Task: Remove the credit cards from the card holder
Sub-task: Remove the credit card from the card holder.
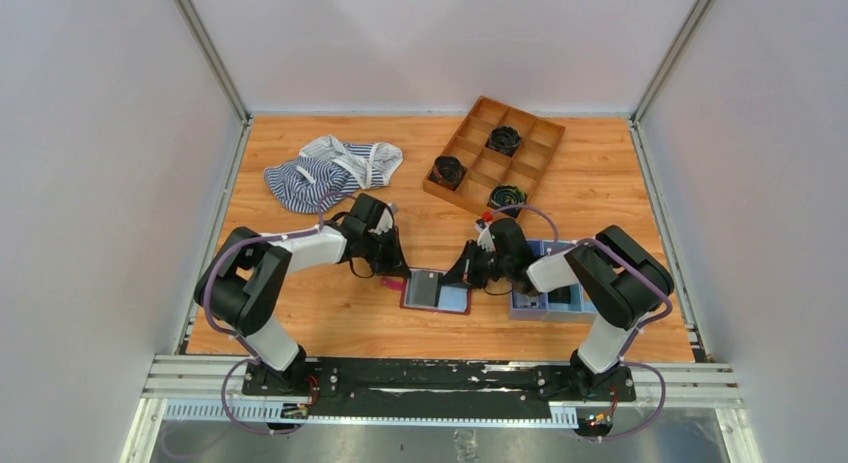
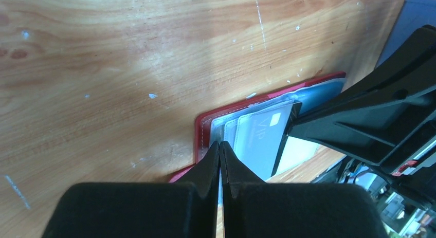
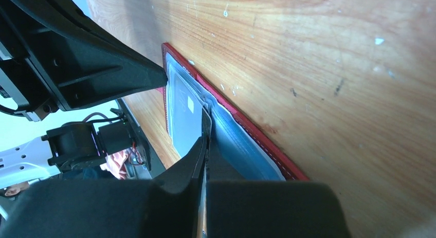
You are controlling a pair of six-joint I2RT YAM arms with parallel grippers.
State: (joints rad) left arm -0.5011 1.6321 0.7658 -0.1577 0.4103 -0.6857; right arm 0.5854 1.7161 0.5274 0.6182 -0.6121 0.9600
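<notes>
Early yet: small maroon folding card holder (image 1: 437, 291) lies open on the wooden tabletop (image 1: 340, 318) between my arms, pale grey-blue credit cards (image 2: 259, 138) still pocketed, left pincer (image 2: 220, 145) and right pincer (image 3: 207, 127) both closed, tips on it.

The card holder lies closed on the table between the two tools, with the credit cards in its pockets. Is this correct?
No. The card holder lies open, not closed: the left wrist view shows its inner pockets holding the credit cards. It does lie on the table between the left tool and right tool.
</notes>
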